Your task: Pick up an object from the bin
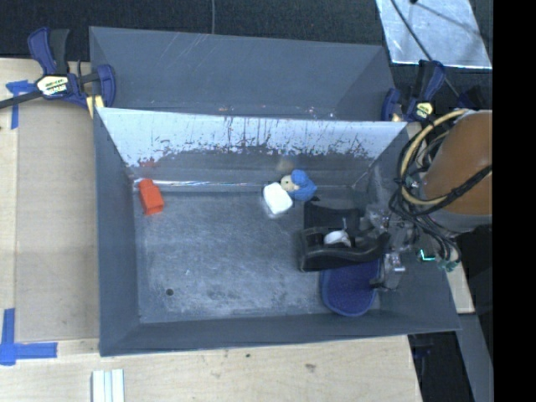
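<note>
Claw (331, 241) low at right, spread or pinched: cannot tell. Risk: catches dark-blue round soft pad (345, 294) just beside, drags it.

Grey metal bin (117, 249), red-brown streaks and speckles down its far wall. Orange block (151, 197). White lump (277, 198). Blue toy (302, 186) with a pale yellowish spot. Dark blue flat rounded piece (346, 291). Orange-brown arm cover (465, 166), black cables.

No writing, number, brand or sign can be read anywhere on the bin (117, 224)
</note>
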`<action>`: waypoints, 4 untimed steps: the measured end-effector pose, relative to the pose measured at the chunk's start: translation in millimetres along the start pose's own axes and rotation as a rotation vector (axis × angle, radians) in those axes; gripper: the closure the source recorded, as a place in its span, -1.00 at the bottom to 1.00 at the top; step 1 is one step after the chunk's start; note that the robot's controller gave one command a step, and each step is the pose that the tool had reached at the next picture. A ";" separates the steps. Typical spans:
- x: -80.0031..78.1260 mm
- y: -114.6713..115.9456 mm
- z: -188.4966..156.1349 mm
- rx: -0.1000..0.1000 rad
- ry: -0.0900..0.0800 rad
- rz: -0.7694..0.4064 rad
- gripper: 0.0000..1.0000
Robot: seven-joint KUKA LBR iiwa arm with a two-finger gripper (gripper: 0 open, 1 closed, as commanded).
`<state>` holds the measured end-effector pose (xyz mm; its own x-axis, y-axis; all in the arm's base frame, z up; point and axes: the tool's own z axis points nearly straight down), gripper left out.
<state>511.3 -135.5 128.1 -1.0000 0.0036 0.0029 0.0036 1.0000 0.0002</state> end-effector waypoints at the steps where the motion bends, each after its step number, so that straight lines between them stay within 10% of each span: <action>1: 3.9 19.6 54.6 0.005 -0.012 -0.013 -1.00; 2: -2.3 20.1 48.2 0.007 -0.033 -0.013 1.00; 4: -67.5 52.6 -105.6 0.001 -0.012 -0.039 1.00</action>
